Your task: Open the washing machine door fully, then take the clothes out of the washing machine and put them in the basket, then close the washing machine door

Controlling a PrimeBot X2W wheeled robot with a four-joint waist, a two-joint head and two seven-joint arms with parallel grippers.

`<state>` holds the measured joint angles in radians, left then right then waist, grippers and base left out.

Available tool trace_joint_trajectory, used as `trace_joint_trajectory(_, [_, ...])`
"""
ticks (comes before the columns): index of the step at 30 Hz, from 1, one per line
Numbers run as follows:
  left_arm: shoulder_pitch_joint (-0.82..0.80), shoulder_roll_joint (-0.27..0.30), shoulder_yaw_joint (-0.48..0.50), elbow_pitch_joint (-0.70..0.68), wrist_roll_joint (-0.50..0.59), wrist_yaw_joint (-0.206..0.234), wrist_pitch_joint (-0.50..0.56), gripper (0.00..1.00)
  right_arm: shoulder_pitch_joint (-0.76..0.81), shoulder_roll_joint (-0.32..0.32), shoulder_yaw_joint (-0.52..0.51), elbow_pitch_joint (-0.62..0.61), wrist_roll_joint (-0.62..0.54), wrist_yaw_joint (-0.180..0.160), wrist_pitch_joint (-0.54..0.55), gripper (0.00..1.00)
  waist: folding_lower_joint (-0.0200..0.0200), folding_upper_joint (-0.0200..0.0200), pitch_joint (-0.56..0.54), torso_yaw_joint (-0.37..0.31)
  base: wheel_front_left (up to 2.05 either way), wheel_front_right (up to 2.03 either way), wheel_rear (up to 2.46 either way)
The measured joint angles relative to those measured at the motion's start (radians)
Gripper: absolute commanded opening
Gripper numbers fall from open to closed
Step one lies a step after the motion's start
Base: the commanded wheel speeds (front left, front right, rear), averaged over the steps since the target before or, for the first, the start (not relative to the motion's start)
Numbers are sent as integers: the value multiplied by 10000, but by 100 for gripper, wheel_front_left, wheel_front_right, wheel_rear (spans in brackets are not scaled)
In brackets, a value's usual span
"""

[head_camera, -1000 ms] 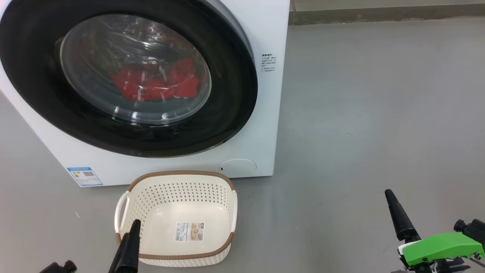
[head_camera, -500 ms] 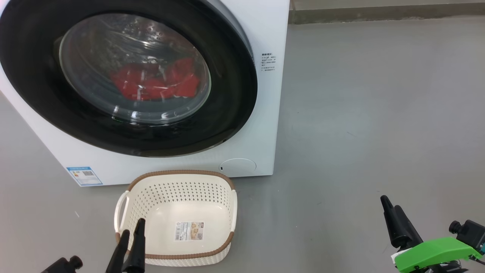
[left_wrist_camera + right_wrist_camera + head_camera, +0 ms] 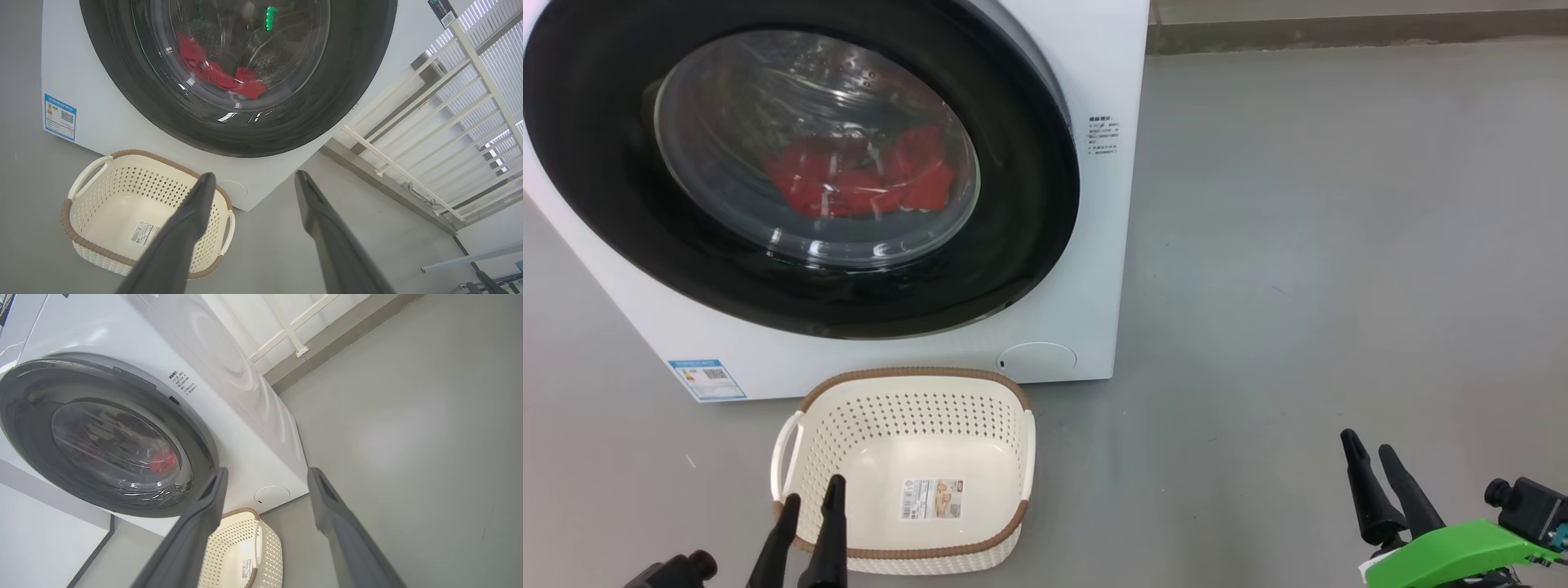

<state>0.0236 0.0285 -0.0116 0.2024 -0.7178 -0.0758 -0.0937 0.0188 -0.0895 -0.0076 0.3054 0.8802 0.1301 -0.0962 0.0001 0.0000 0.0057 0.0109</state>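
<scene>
Task at start, nothing done. Washing machine door [image 3: 1029, 204] is shut on the washing machine [image 3: 1094, 65], with the red clothes [image 3: 858, 180] inside behind the glass. The cream basket [image 3: 907, 380] sits empty on the floor just in front. Left gripper [image 3: 813, 490] is over the basket's near-left rim and right gripper [image 3: 1365, 443] is near right. Both are spread, holding nothing. All three steps left.

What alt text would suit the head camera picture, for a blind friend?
A white washing machine shows red clothes through its round black-rimmed door, with an empty cream basket on the grey floor before it. The left end effector and the right end effector, both open, rise from the bottom edge.
</scene>
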Motion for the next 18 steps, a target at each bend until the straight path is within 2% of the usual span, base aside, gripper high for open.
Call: trace_joint_trajectory(18, [192, 50, -238, -303, 2278, 155, -510, 100, 50, -219, 297, -121, -1728, 0, -510, 100, 0, 0, -4, 11, 0, 0, 0])
